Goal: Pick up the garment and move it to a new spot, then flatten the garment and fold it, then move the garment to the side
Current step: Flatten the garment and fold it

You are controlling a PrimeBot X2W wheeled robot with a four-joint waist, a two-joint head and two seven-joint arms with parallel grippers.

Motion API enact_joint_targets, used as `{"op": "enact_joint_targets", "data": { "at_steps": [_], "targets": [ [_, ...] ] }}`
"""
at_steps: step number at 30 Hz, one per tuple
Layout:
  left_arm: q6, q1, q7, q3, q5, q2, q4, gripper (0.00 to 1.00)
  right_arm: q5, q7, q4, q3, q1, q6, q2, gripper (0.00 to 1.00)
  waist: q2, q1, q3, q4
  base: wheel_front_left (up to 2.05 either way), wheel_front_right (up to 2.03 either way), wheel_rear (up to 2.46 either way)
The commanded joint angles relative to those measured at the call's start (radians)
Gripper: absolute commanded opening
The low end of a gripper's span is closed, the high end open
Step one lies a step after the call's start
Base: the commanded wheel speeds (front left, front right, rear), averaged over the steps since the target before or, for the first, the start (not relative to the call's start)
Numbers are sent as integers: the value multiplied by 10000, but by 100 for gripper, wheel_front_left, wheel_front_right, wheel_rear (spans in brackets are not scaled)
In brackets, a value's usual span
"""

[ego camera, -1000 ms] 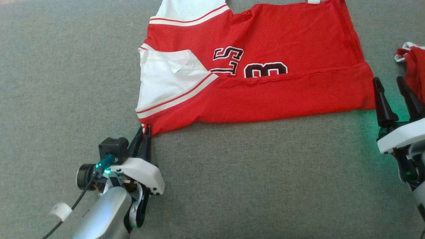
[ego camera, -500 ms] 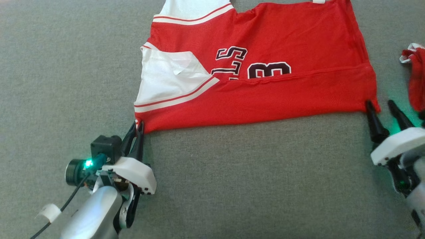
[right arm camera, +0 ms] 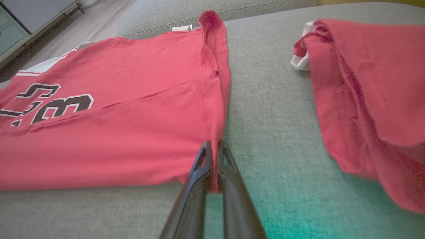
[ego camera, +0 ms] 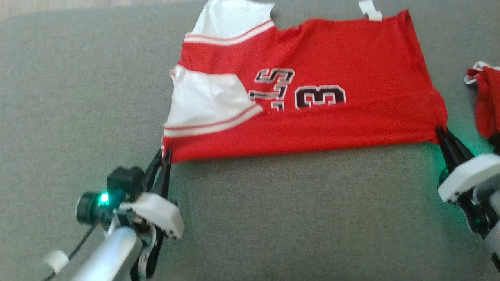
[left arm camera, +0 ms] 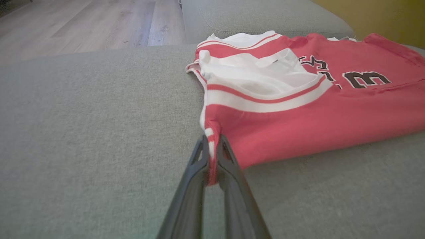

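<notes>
Mid-fold, by my reading: the garment (ego camera: 332, 121) lies spread at 12 o'clock on the grey cushion (ego camera: 273, 218), left fingers (ego camera: 166, 171) clamped on its 7 o'clock corner, right fingers (ego camera: 451, 148) on its 4 o'clock corner, so both must next pull that edge straight and let go of it.

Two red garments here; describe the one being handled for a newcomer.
On the grey cushion, look mid-view for the spread-out jersey. It shows white sleeve panels and a black 3; the other red garment, far right, lies bunched.
</notes>
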Motion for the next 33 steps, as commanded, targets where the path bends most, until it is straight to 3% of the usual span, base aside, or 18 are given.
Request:
{"op": "enact_joint_targets", "data": {
  "at_steps": [1, 16, 20, 26, 27, 28, 30, 33],
  "targets": [
    [173, 182, -141, 342, 44, 428, -342, 0, 134, -169, -197, 105, 437, -9, -492, 0, 0, 0, -244, 11, 0, 0, 0],
    [844, 3154, -103, -23, -298, 1157, -2248, 0, 509, -469, -1856, 22, 3455, -9, -1651, 0, 0, 0, -1221, 4, 0, 0, 0],
    [1010, 3677, -167, -20, -463, 1169, -2666, 0, 422, -381, -2290, -383, 4192, -9, -1623, 0, 0, 0, -1304, 0, 0, 0, 0],
    [864, 3889, -396, -79, -566, 1137, -2496, 0, 111, 83, -2847, -1181, 4889, -9, -1321, 0, 0, 0, -1356, -57, 0, 0, 0],
    [842, 3869, -409, -95, -566, 1119, -2444, 27, 104, 180, -2925, -1301, 4953, -9, -1257, 21, 0, 0, -1358, -60, 0, 0, 0],
    [821, 3839, -415, -110, -563, 1102, -2390, 46, 64, 265, -3000, -1412, 5018, -9, -1210, 42, 0, 0, -1358, -60, 0, 0, 0],
    [779, 3749, -404, -142, -549, 1076, -2272, 100, -65, 418, -3176, -1654, 5117, -9, -1141, 100, 0, 0, -1360, -75, 0, 0, 0],
    [751, 3563, -416, -135, -538, 1009, -2145, 100, -343, 471, -3448, -2098, 5255, -9, -1016, 100, 0, 0, -1328, -111, 0, 0, 0]
  ]
}}
